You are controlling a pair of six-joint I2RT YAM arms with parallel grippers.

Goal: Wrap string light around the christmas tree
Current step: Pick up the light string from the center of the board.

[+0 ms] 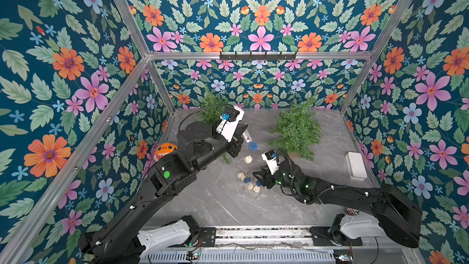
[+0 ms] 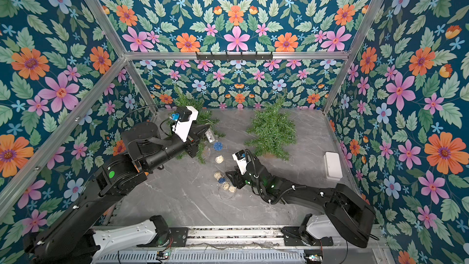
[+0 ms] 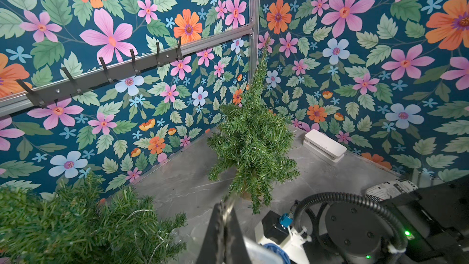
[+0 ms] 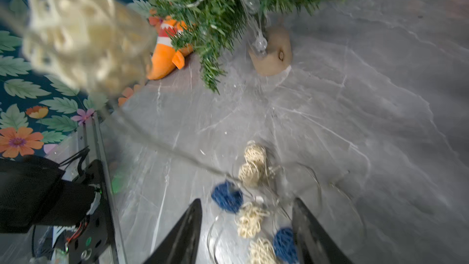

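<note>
Two green christmas trees stand at the back in both top views, one on the left [image 1: 212, 107] and one further right [image 1: 297, 128]. The string light is a thin wire with blue and cream wicker balls. Most of it lies piled [image 1: 250, 182] on the table. My left gripper [image 1: 245, 126] is shut on the string light's wire [image 3: 228, 205] beside the left tree. A blue ball [image 1: 252, 146] and a cream ball [image 4: 81, 34] hang along the strand below it. My right gripper [image 4: 247, 200] is open low over the pile, with balls lying between its fingers.
An orange plush fish [image 1: 165, 149] lies by the left wall. A white box [image 1: 355, 166] sits at the right edge. A hook rail [image 1: 257, 57] runs along the back wall. The left tree [image 4: 215, 3] carries clear bulbs above its wooden base [image 4: 272, 52].
</note>
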